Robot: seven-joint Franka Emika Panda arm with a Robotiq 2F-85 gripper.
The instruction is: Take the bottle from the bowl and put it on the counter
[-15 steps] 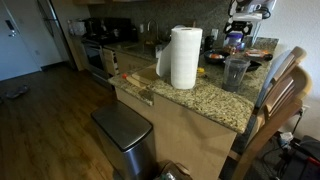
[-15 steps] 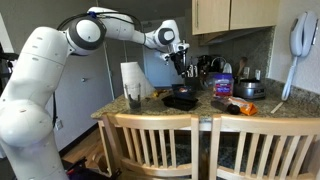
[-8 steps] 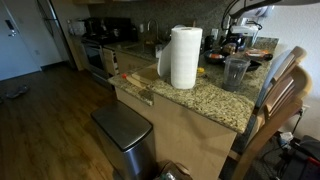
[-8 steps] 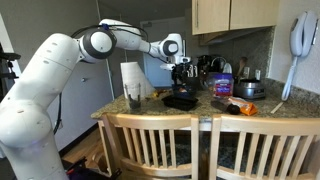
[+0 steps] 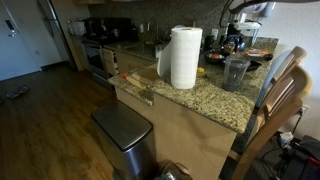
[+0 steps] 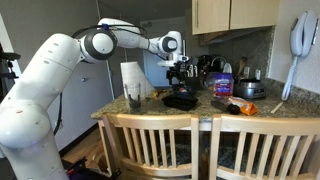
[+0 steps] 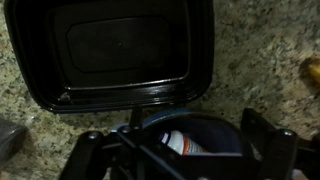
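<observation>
Claw hung low over the desk with its jaws spread wide and nothing held between them. In the wrist view its two fingers flanked a dark blue bowl. The bottle — white with a red band — lay inside that bowl. Contact between fingers and bowl rim could not be determined. Just beyond the bowl, an empty black rectangular tray sat on the speckled granite. In an exterior view the white arm reached across to the desk's far side. A paper towel roll stood upright near the desk corner, with a clear cup beside it — apart, not touching.
</observation>
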